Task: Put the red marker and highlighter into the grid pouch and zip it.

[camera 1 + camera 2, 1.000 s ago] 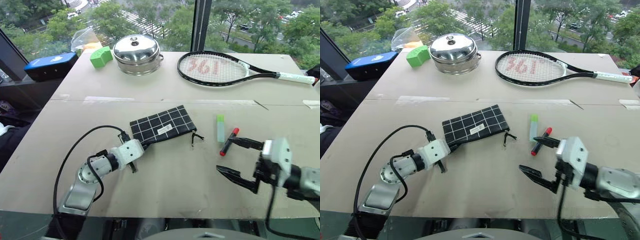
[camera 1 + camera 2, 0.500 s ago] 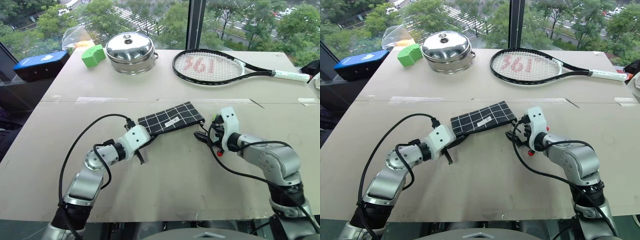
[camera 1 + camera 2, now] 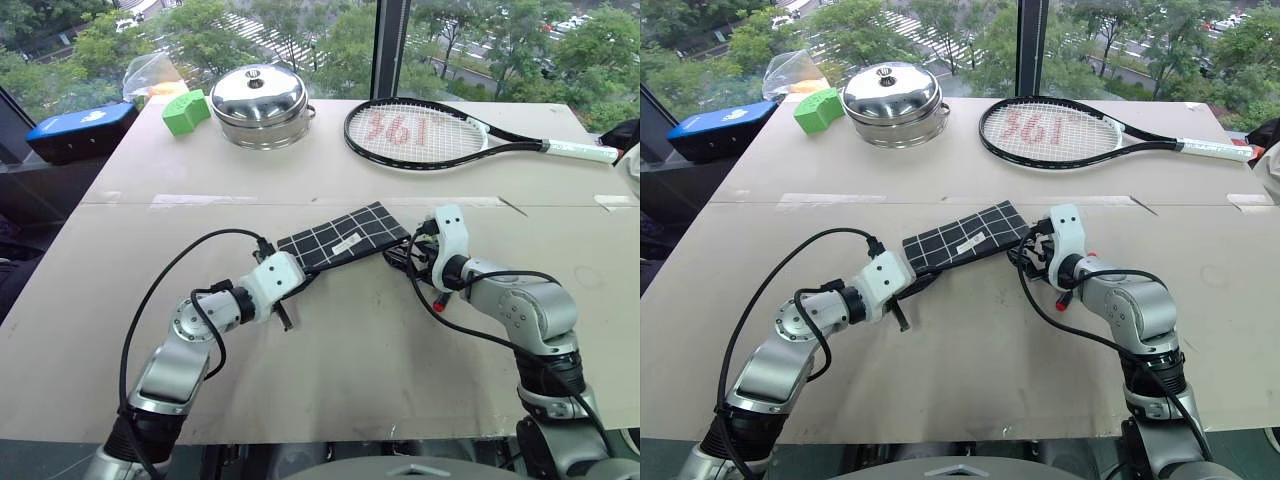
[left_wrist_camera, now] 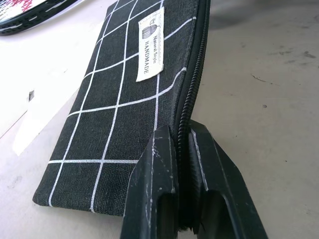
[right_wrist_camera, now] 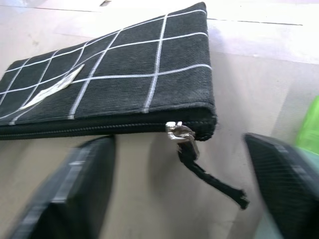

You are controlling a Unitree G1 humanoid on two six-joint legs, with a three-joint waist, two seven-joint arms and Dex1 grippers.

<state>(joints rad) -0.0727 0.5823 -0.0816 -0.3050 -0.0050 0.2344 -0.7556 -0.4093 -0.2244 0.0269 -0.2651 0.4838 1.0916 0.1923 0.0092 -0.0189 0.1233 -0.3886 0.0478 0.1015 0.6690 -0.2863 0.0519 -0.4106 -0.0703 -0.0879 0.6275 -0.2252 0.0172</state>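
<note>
The grid pouch (image 3: pixel 345 238) lies mid-table, black with white lines and a white label (image 4: pixel 151 46). My left gripper (image 4: pixel 182 132) is shut on its zipper edge at the near left corner, lifting that end slightly. My right gripper (image 5: pixel 178 144) stands open at the pouch's right end, one finger (image 5: pixel 70 189) on each side of the zipper pull (image 5: pixel 183 137) and its black cord. The zipper looks closed. A green edge of the highlighter (image 5: pixel 310 124) shows beside the right finger. The red marker's red cap (image 3: pixel 1064 299) peeks out under my right wrist; the rest is partly hidden.
At the back of the table lie a tennis racket (image 3: pixel 430 135), a lidded steel pot (image 3: pixel 262 100) and a green block (image 3: pixel 185 110). A blue box (image 3: pixel 80 128) sits off the table's far left corner. Bare tabletop (image 3: pixel 380 370) stretches toward the near edge.
My right arm swung in from the near right to the pouch's zipper end, over the two pens, its fingers narrowing a little. The left gripper kept its hold.
</note>
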